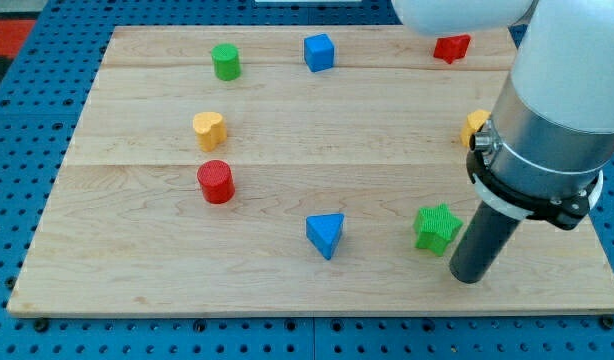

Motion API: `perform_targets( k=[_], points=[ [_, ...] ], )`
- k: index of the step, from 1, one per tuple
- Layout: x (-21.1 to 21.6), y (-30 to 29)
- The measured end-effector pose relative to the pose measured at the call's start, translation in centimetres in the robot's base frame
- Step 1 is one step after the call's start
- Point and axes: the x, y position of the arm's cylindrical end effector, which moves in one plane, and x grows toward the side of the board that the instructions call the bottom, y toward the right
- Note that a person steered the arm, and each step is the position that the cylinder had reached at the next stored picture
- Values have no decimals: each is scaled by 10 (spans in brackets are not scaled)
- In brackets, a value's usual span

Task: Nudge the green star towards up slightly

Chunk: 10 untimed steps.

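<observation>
The green star (437, 227) lies on the wooden board (167, 270) at the view's lower right. My tip (467, 278) rests on the board just to the right of and below the star, close to it; I cannot tell if it touches. The dark rod rises from there into the big grey-and-white arm body at the view's right.
A blue triangle (325, 234) lies left of the star. A red cylinder (216, 182), a yellow heart-like block (209, 130), a green cylinder (225, 62), a blue cube (319, 52) and a red block (451, 47) are spread around. A yellow block (475, 125) is partly hidden by the arm.
</observation>
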Motion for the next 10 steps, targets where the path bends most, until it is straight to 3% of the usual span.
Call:
perform_targets(
  k=[4, 10],
  points=[
    [-13, -40],
    [-35, -9]
  ],
)
